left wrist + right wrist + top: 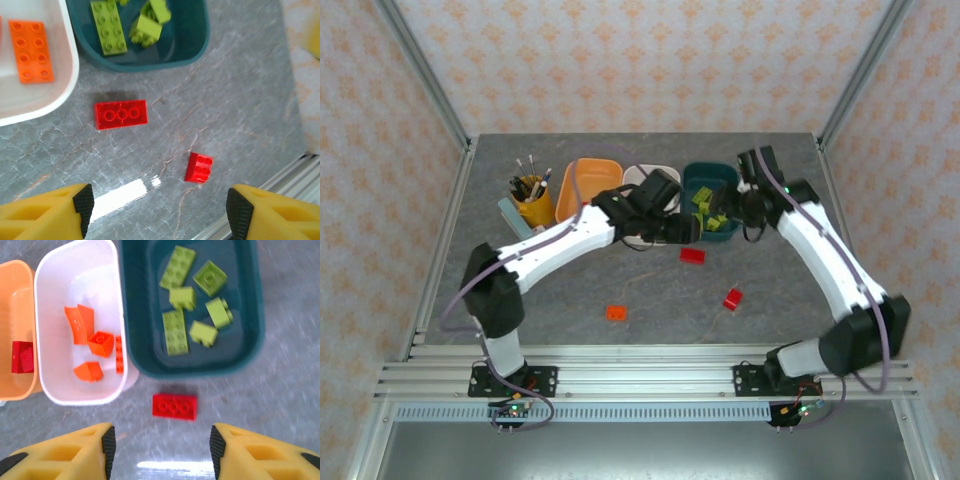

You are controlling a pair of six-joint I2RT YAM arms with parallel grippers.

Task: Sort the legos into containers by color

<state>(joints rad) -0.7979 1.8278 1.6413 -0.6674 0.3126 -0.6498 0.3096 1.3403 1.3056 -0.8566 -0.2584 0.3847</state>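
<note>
Grey marble table (280,400), red lego (174,406) just ahead of right pincer (162,450), open, empty.

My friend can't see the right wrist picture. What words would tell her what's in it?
A red lego lies on the table ahead of the open yellow fingers. Behind it: an orange tub holding a red piece, a white tub of orange legos, a teal tub of green legos.

Your three tubs (645,170) sit abreast at the rear of the table (570,290) — pen cup (532,205) to their left, three loose bricks (692,255) before them.
</note>
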